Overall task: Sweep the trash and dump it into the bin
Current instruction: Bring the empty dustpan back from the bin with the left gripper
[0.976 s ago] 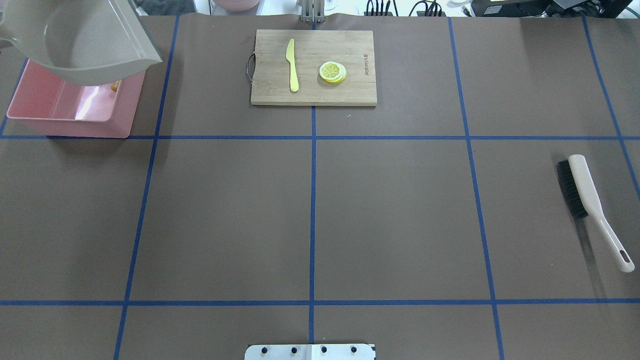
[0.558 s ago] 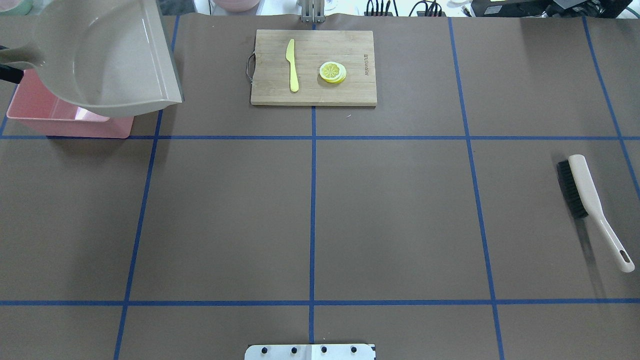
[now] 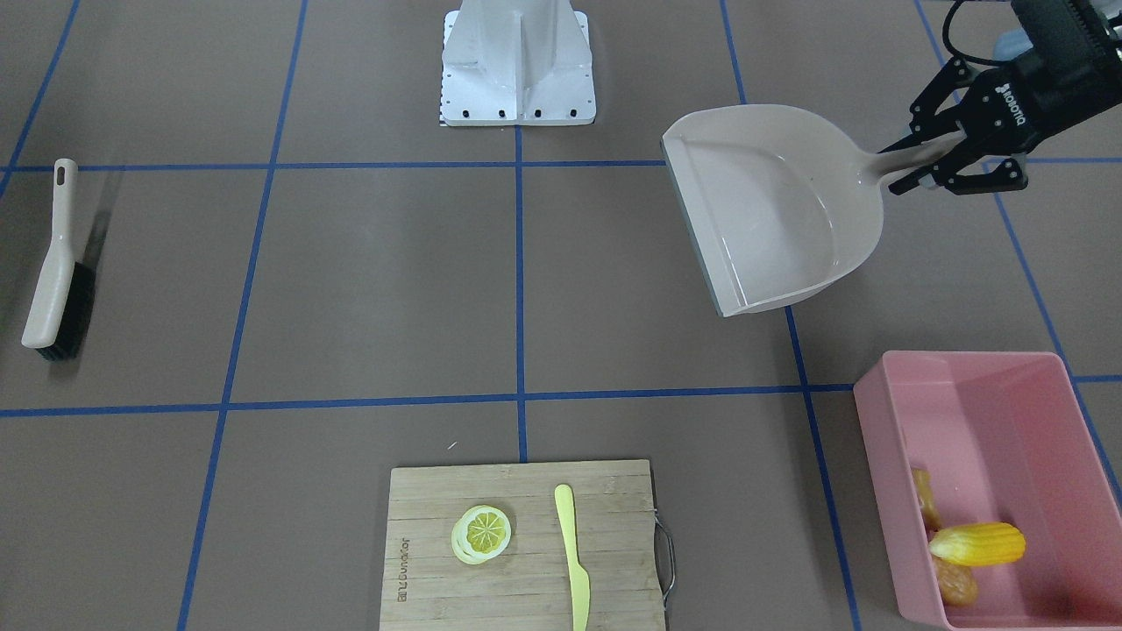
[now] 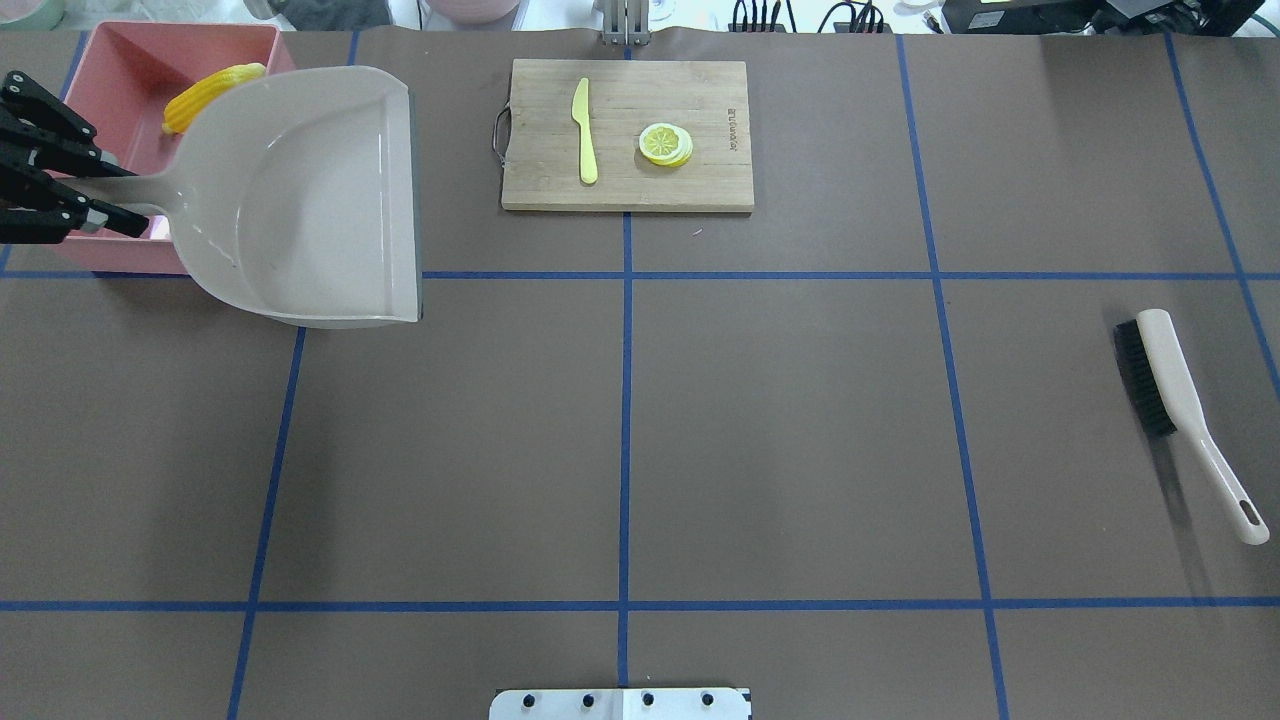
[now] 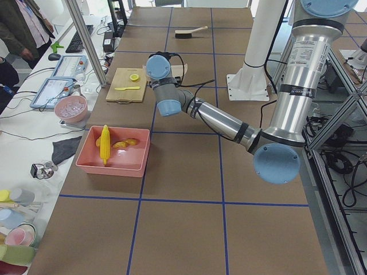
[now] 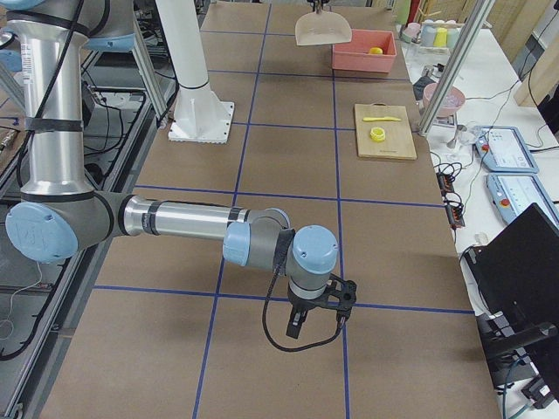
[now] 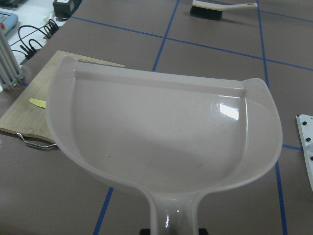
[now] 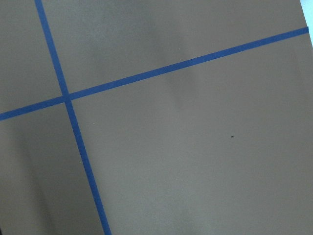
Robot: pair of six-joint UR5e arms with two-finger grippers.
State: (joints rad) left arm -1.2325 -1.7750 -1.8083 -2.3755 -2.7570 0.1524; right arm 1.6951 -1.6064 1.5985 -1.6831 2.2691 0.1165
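Swinging away from the bin (image 3: pixel 990 421), the dustpan (image 4: pixel 300 200) now hangs beside it rather than over it. In the earlier overhead pictures it was tipped above the pink tub and hid most of it. It has since moved toward the middle of the counter (image 4: pixel 640 440) and levelled out, with its hollow facing up.

Your left tool (image 3: pixel 907 162) is clamped on the dustpan's handle, one finger on each side. The left wrist view shows the pan's inside bare and glossy, with nothing left in it.

With the tub uncovered, you can see the trash inside it at the end farthest from the robot. The yellow corn cob (image 3: pixel 977 543) lies across two orange-tan pieces. The knobby one against the wall is probably the ginger root (image 3: pixel 922 499) and the rounder one the potato (image 3: pixel 954 585), though the corn partly hides both.

No toy food remains on the counter except the lemon slices on the cutting board, so the dump looks finished. What is left is likely only setting the dustpan down.

Your right tool (image 6: pixel 316 321) hangs low over bare counter, well away from the bin. It appears only in the side view, with its fingers apart. The brush (image 4: pixel 1170 390) lies on the robot's right side, untouched.
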